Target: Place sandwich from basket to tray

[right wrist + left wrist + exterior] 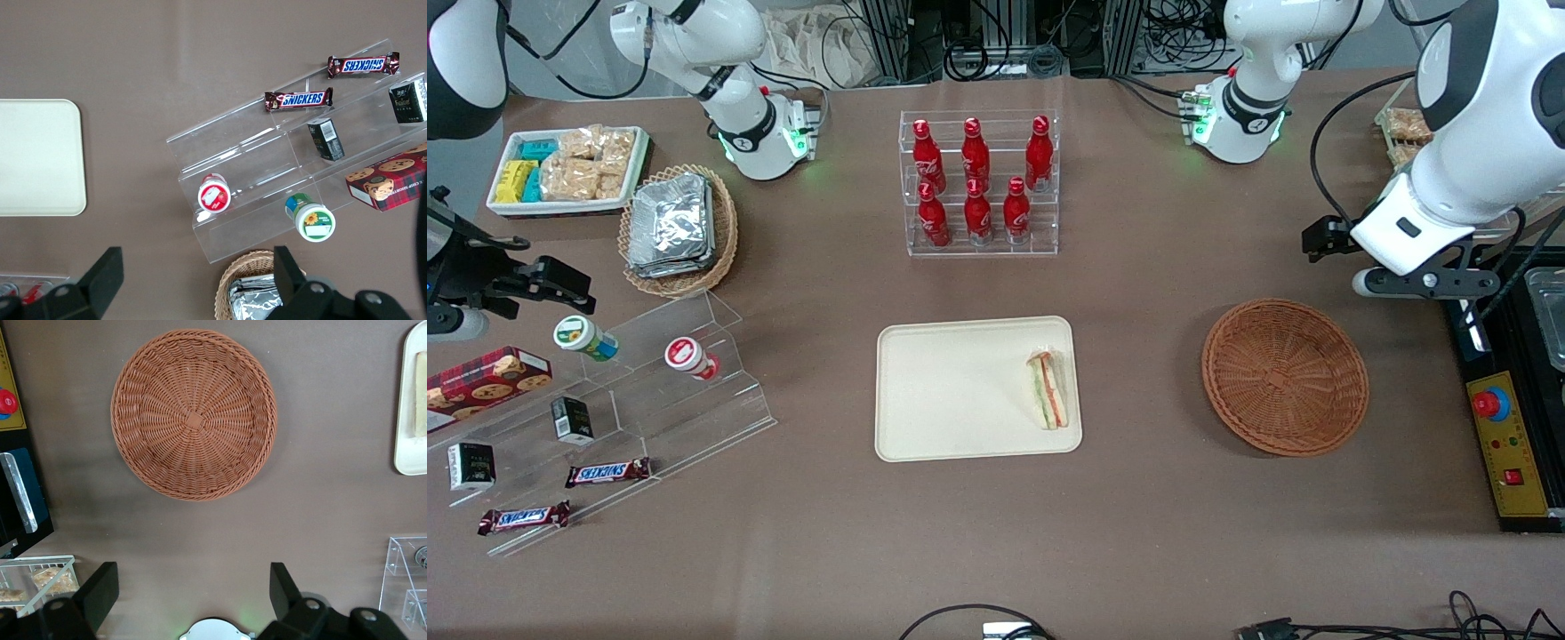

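The sandwich (1048,389) lies on the cream-beige tray (951,391), at the tray's end nearest the basket. The reddish-brown wicker basket (1285,375) is empty. My left gripper (1327,240) is raised over the table, a little farther from the front camera than the basket. In the left wrist view the gripper (193,593) is open and empty, with the empty basket (193,413) in full view. An edge of the tray (408,447) and a strip of the sandwich (420,393) also show there.
A clear rack of red bottles (980,182) stands farther back than the tray. A tan basket of foil packets (676,229), a white snack tray (569,169) and an acrylic stepped shelf (605,391) lie toward the parked arm's end. A black machine with a yellow control panel (1507,444) sits beside the basket.
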Controlling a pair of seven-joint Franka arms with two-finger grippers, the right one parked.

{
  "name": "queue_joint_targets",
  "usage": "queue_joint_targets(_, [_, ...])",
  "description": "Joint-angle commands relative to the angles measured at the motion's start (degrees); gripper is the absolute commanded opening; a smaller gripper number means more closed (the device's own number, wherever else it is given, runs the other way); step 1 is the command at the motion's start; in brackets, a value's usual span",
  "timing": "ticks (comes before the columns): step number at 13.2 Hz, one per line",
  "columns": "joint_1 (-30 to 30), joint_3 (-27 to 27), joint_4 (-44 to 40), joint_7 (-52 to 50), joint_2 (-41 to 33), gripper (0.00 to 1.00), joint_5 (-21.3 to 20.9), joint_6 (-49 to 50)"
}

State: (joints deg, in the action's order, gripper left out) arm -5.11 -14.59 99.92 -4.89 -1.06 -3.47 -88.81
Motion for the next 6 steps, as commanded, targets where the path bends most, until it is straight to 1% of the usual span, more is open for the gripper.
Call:
queue_joint_targets(1, [0.0,-0.1,-0.6,-0.4,0.1,1.0,-0.4,0.4])
queue_joint_targets(6, [-0.1,1.2,-0.5,0.4,0.0,1.0,-0.1,0.0])
